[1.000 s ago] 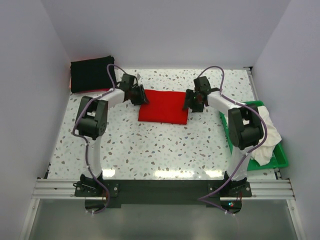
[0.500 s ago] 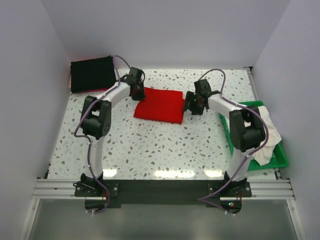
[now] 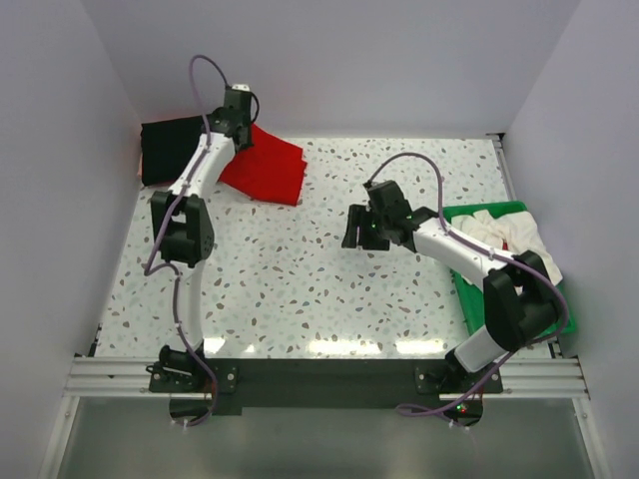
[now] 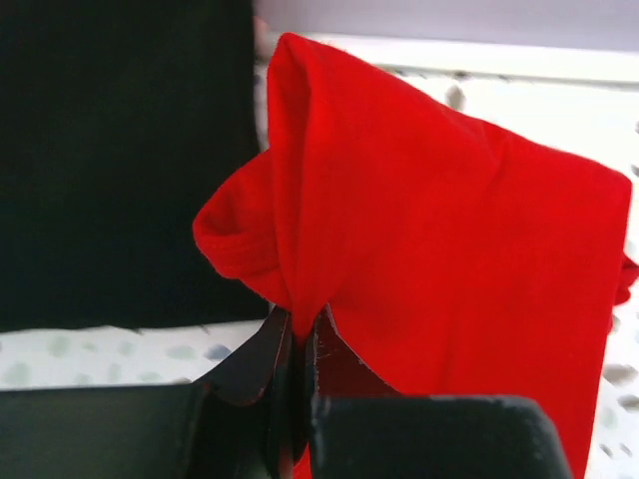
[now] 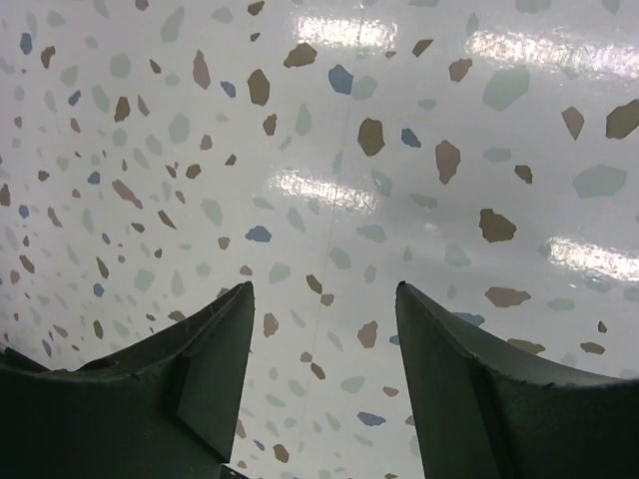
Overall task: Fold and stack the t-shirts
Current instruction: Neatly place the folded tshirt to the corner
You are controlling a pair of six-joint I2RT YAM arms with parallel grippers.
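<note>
Red t-shirt (image 3: 268, 170): folded, plain bright red, one edge bunched and pinched in the closed left claw (image 4: 300, 339), the rest hanging as a creased slanted panel at the far-left of the tabletop (image 3: 300, 279), just beside the black t-shirt (image 3: 172, 150). Black one is folded into a flat rectangle in the far-left corner. Whitish t-shirt (image 3: 519, 239) is unfolded, a crumpled heap in the green tray (image 3: 556, 321) at the right edge, spilling over its right rim.
</note>
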